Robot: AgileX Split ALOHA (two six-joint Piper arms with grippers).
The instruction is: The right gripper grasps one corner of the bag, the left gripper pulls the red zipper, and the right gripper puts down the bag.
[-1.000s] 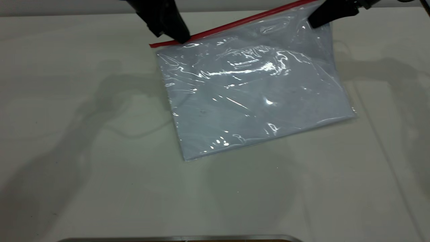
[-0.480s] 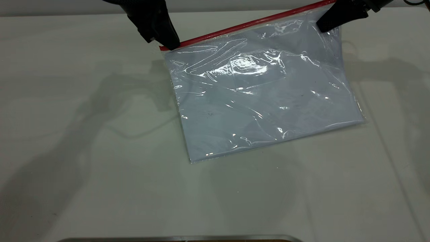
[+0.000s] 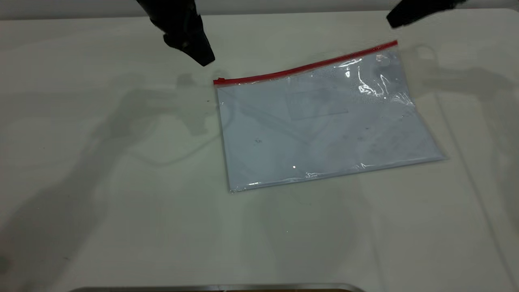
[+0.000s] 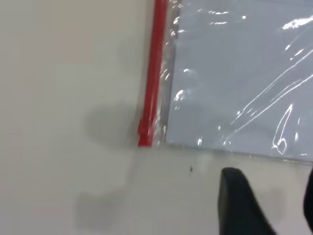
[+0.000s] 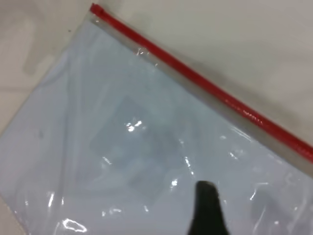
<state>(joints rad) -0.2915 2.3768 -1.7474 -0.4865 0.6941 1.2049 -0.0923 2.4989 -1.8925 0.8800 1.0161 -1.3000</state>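
Now the bag (image 3: 324, 125) lies flat on the table (image 3: 121, 202), near its far middle, with the zipper (image 3: 304, 68) along the far long edge and nothing touching it. The left gripper (image 3: 198, 54) hangs just above and beside the zipper's left end; the left wrist view shows two of its dark fingers (image 4: 242, 205) with a clear gap between them, so it stands parted and empty. The right gripper (image 3: 399, 18) hovers above and beyond the corner (image 3: 391, 52), apart from it; only one dark fingertip (image 5: 208, 210) shows in its own wrist view, so I cannot tell how wide it stands.

The bag looks light, thin and floppy, with slick plastic that crinkles and glints near the corner. It would likely sag and slide if pinched loosely. The firmest hold seems to be at the corner, right on the stiffer red strip, rather than on the bare film.

The slider tab is hard to pick out; a small red bump at the zipper's left end (image 4: 145, 137) may be it. Whether the zipper is open or closed cannot be read. Both arms are cut off at the exterior view's upper edge.
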